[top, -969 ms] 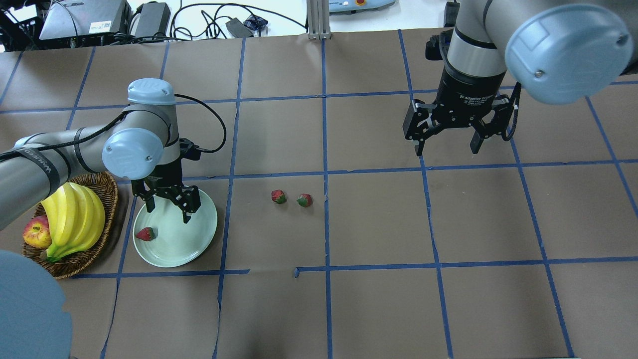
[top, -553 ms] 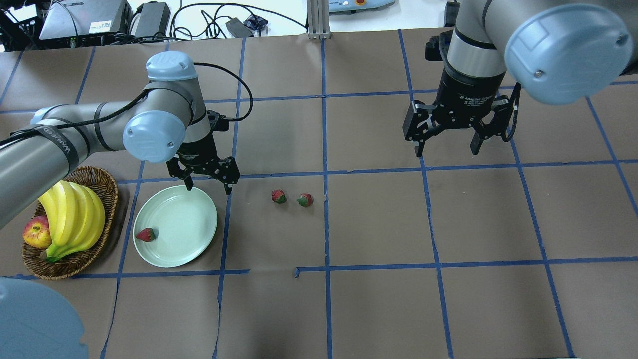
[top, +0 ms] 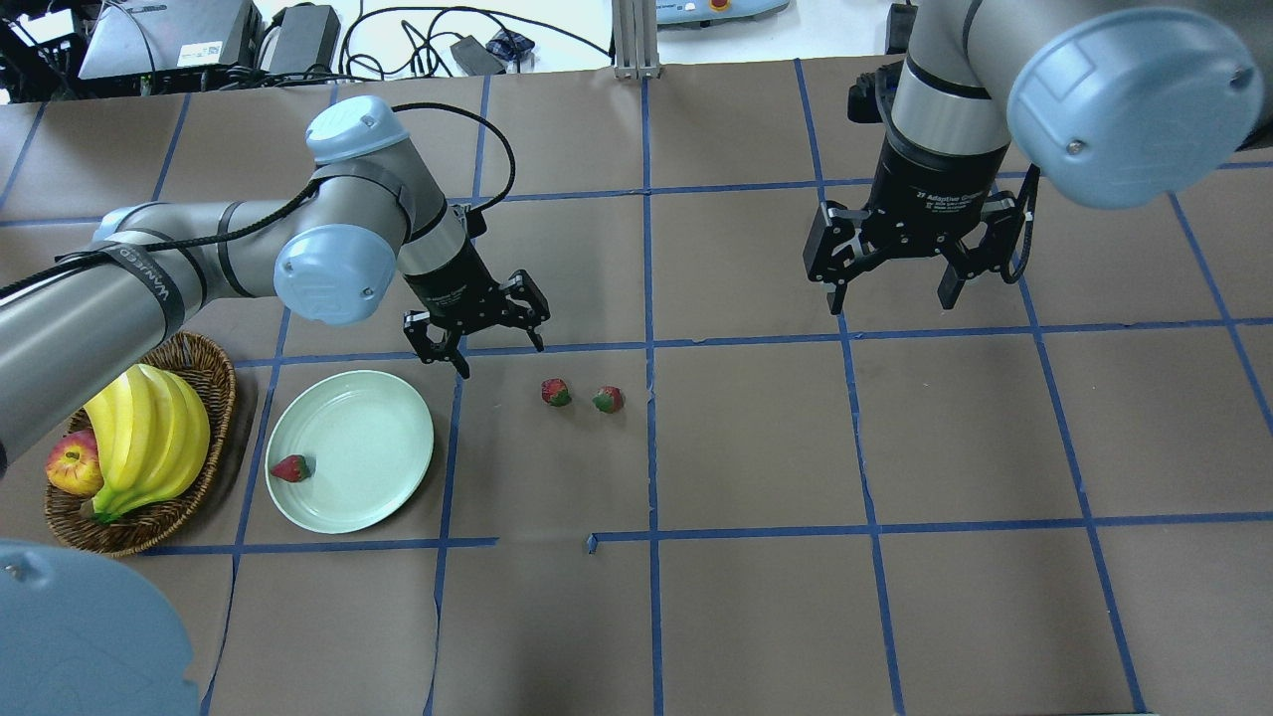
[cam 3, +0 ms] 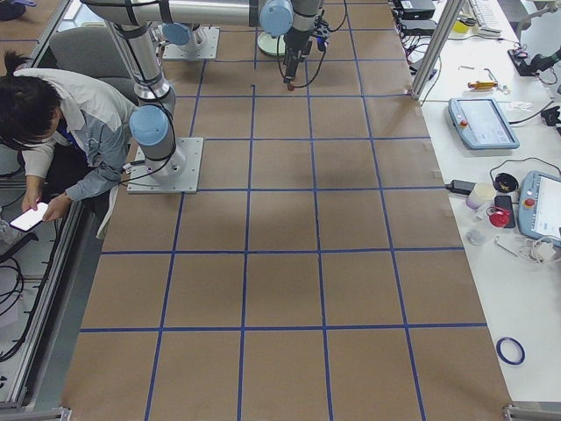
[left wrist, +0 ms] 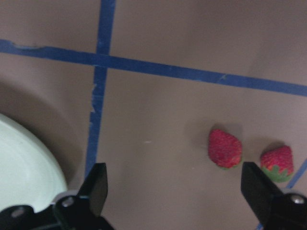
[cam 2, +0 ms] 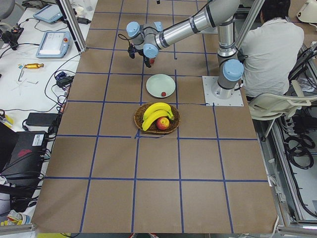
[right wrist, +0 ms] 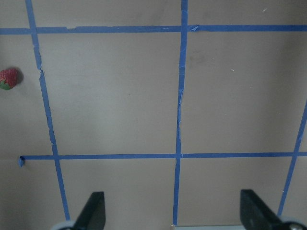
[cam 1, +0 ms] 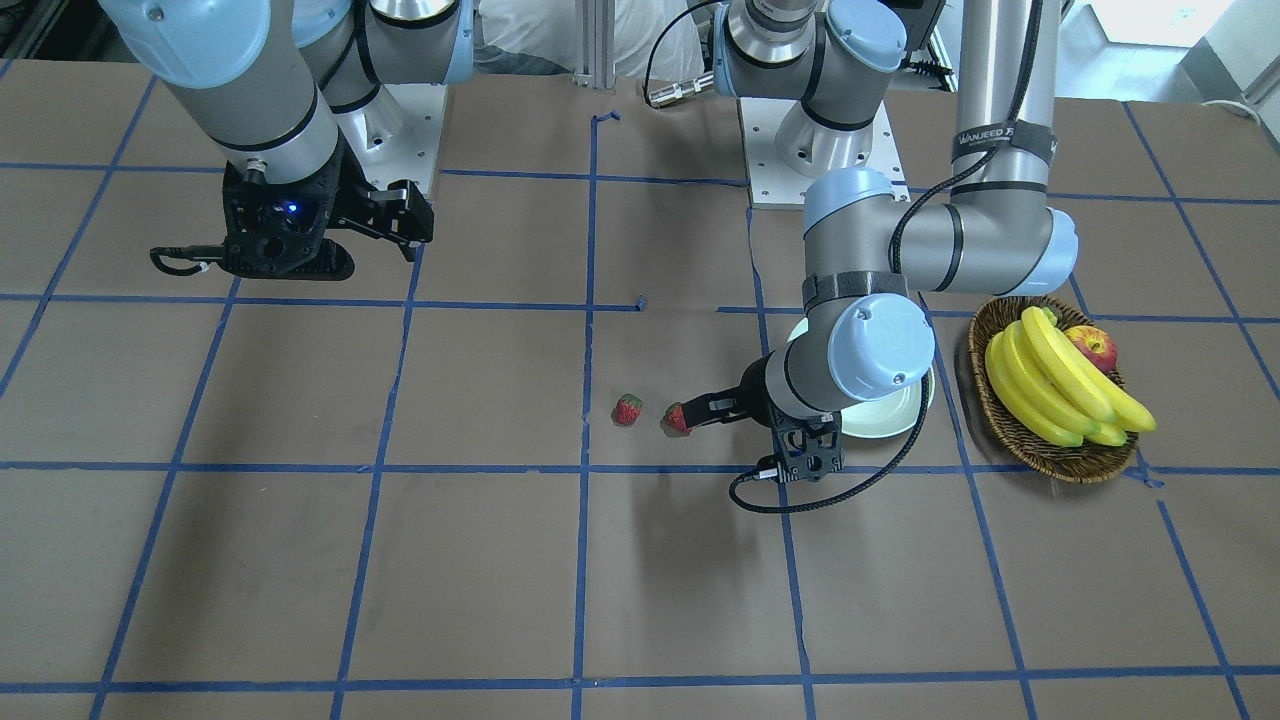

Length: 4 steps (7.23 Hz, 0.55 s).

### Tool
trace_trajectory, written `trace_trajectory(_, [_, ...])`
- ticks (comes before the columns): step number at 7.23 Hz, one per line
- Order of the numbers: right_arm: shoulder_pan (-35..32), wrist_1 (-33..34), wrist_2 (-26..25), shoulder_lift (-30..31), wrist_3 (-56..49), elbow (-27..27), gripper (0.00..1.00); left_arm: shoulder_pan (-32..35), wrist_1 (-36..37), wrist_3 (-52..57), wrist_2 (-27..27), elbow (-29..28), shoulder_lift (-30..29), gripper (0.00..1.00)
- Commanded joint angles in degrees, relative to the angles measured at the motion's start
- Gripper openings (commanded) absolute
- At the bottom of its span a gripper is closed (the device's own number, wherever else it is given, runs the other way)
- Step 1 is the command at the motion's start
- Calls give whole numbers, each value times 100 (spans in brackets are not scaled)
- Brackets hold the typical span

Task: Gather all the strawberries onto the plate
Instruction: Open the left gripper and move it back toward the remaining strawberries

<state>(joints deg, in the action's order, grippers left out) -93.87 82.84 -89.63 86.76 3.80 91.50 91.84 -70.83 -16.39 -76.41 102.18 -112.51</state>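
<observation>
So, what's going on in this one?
The first strawberry already lies on the plate. A second strawberry and a third strawberry sit side by side on the table. The left end effector hovers open and empty between plate and second strawberry; the right end effector hangs open, away from them.

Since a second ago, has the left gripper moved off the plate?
Yes. In the overhead view the left gripper was above the plate; it now hangs open past the plate's far right rim, closer to the nearer loose strawberry.
</observation>
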Motion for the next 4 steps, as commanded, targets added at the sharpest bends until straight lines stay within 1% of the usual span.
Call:
trace_trajectory(1, [0, -13, -11, -1, -2, 0, 100, 26, 60, -852, 65, 178, -130, 100])
trace_trajectory(2, [0, -22, -2, -1, 6, 8, 100, 27, 278, -1266, 83, 205, -183, 100])
trace_trajectory(4, [0, -31, -72, 8, 6, 0, 100, 122, 621, -1576, 170, 205, -341, 100])
